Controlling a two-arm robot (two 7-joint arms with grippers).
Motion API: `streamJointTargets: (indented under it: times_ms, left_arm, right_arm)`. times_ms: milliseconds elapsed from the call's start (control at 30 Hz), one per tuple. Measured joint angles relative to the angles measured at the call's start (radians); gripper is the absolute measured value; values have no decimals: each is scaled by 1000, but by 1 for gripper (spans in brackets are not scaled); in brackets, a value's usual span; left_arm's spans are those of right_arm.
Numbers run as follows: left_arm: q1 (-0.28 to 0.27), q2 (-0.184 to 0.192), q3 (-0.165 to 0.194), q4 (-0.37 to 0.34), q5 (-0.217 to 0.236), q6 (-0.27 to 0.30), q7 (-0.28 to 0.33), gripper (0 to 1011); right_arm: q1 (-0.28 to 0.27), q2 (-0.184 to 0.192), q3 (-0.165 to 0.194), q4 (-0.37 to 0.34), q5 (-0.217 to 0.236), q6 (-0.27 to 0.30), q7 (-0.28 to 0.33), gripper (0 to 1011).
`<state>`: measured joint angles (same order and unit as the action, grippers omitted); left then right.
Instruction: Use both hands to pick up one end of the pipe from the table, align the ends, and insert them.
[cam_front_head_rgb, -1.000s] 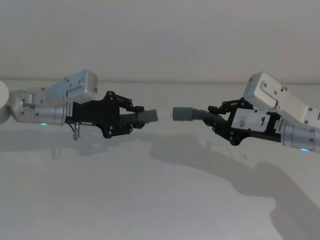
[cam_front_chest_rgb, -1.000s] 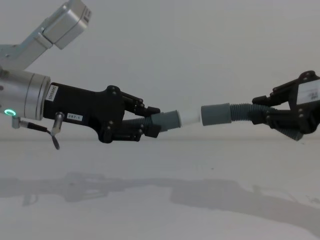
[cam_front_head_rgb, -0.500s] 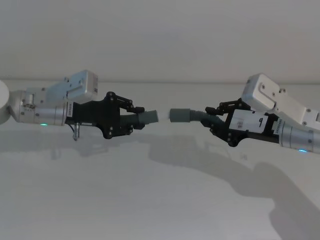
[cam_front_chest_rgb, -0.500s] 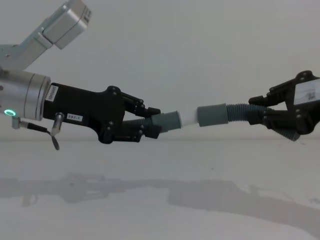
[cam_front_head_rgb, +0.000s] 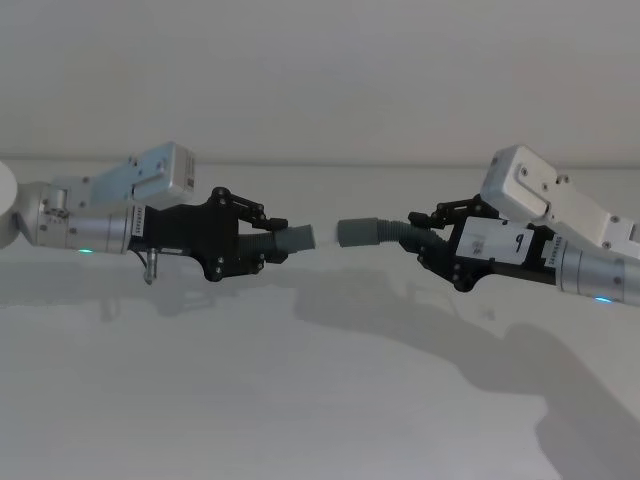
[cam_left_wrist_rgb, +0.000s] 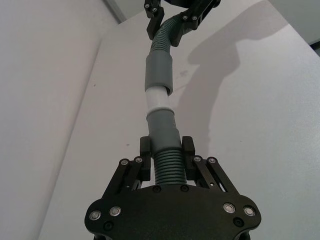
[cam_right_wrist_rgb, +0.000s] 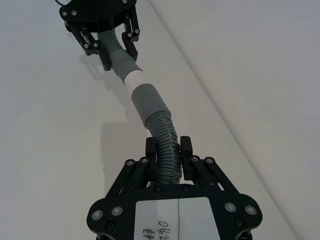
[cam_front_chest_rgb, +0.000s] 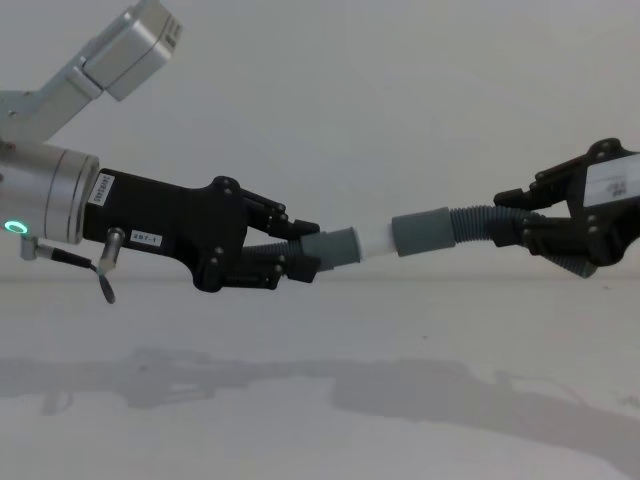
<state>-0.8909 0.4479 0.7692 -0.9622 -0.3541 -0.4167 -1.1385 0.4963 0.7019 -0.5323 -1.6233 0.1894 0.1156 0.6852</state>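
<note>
Two black robot grippers meet in mid-air above a plain white table (cam_front_head_rgb: 320, 400), each holding one piece of a dark grey ribbed hose. The pieces' ends come together in the open space between the two sets of fingertips.

The left gripper (cam_front_chest_rgb: 295, 250) reaches in from the left. Its fingers pinch the short hose piece (cam_left_wrist_rgb: 167, 167) on its ribbed part, one finger pressed to each side. Just past the fingertips, the hose's smooth grey collar (cam_front_chest_rgb: 335, 246) sticks out, ending in a small white plug tip (cam_front_chest_rgb: 377, 240). On this arm's silver wrist (cam_front_chest_rgb: 40, 195) a green ring light (cam_front_chest_rgb: 14, 227) glows.

The right gripper (cam_front_chest_rgb: 520, 222) reaches in from the right. Its fingers clamp the ribbed part of the longer hose piece (cam_right_wrist_rgb: 165, 145), again one finger on each side. This hose runs forward from the fingertips and ends in a wider smooth grey sleeve (cam_front_chest_rgb: 423, 231).

In the chest view, the white tip touches the mouth of the sleeve, with most of the tip showing between collar and sleeve. The two wrist views show the same contact: collar, white band, then sleeve in one nearly straight line. The collar tilts slightly upward toward the sleeve. Both hose pieces hang clear of the table, and soft shadows of the arms fall on the surface below them.
</note>
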Motion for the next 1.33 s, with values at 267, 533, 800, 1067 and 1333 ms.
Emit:
streamJointTargets:
  times_ms: [267, 533, 800, 1067, 1333]
  left_arm:
    - [-1, 1, 2, 0, -2, 2, -4, 358]
    - [-1, 1, 3, 0, -3, 3, -5, 358]
    - [-2, 2, 3, 0, -3, 4, -6, 358]
    - [-2, 2, 3, 0, -3, 4, -7, 358]
    - [-2, 2, 3, 0, -3, 4, -7, 358]
  right_arm:
    - [1, -1, -1, 1, -1, 2, 0, 274]
    - [2, -2, -1, 2, -1, 3, -1, 274]
    - [2, -3, -1, 2, -1, 4, -1, 274]
    - [2, -3, -1, 2, -1, 5, -1, 274]
    - [3, -2, -1, 2, -1, 5, -1, 274]
